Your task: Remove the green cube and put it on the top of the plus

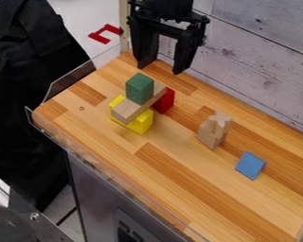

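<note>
The black two-finger gripper [160,68] hung open and empty. The tan wooden plank [129,112] rested on other blocks; the narrow-topped, plus-like wooden block [213,132] risked dropping the green wooden cube [139,89], which stood on the plank.

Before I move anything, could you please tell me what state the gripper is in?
Gripper: open, fingers apart, with nothing held between them.
</note>
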Controlling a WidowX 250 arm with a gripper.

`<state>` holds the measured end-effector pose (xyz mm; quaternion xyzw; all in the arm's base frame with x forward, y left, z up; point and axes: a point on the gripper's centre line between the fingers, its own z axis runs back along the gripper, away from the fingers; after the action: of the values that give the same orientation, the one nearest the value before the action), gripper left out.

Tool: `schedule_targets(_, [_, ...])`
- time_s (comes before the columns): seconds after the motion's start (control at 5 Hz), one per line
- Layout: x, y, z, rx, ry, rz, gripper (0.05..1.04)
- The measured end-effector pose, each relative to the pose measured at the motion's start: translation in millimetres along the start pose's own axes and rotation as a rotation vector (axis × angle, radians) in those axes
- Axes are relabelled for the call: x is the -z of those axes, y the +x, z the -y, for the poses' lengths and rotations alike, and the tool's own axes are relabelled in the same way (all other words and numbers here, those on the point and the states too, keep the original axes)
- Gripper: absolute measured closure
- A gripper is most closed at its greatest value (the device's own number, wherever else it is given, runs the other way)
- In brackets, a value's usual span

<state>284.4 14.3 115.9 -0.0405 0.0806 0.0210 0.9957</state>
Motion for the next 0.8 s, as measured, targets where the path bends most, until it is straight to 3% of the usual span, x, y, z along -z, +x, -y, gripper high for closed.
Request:
schedule_targets(0.2, [10,-1,-1,-0.004,-0.002,-0.037,0.085])
schedule_targets(0.8, [10,5,-25,-0.002,-0.012,-0.009,0.085])
